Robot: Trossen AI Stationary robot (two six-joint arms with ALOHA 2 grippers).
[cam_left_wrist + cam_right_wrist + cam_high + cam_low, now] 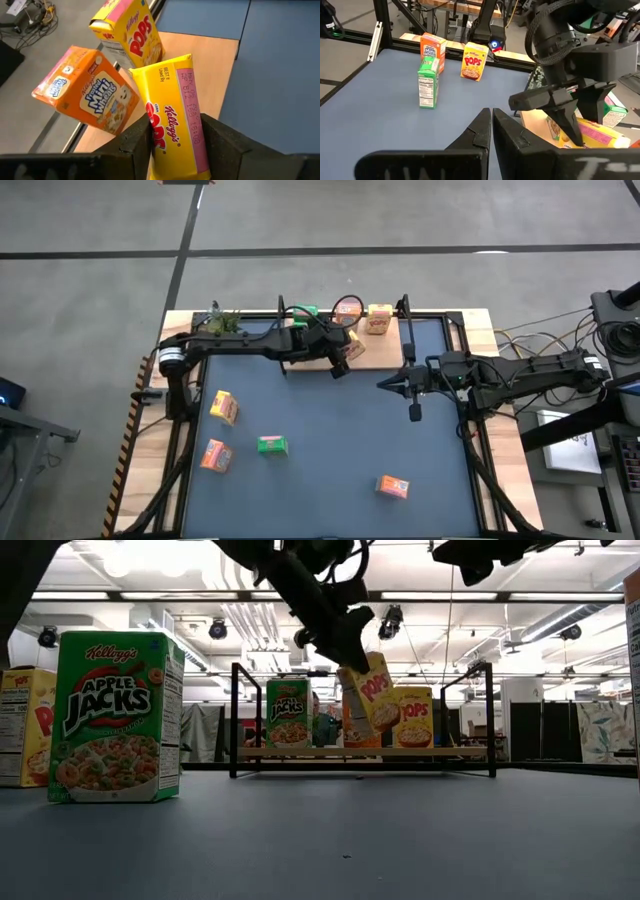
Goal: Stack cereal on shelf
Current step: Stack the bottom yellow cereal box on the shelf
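Evidently to seat it upright, the left gripper [172, 142] clamps a yellow Pops box [172, 117] tilted just above the shelf [370, 350], beside two standing boxes, while the right gripper [491, 131] waits nearby, fingers together.

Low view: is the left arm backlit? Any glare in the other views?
Low view: ceiling strip lights sit behind the left end effector, so it reads as a silhouette; the Pops box it grips is legible. High view: even light, no glare on the mat; right end effector idles mid-table. Left wrist view: no glare on the held box.
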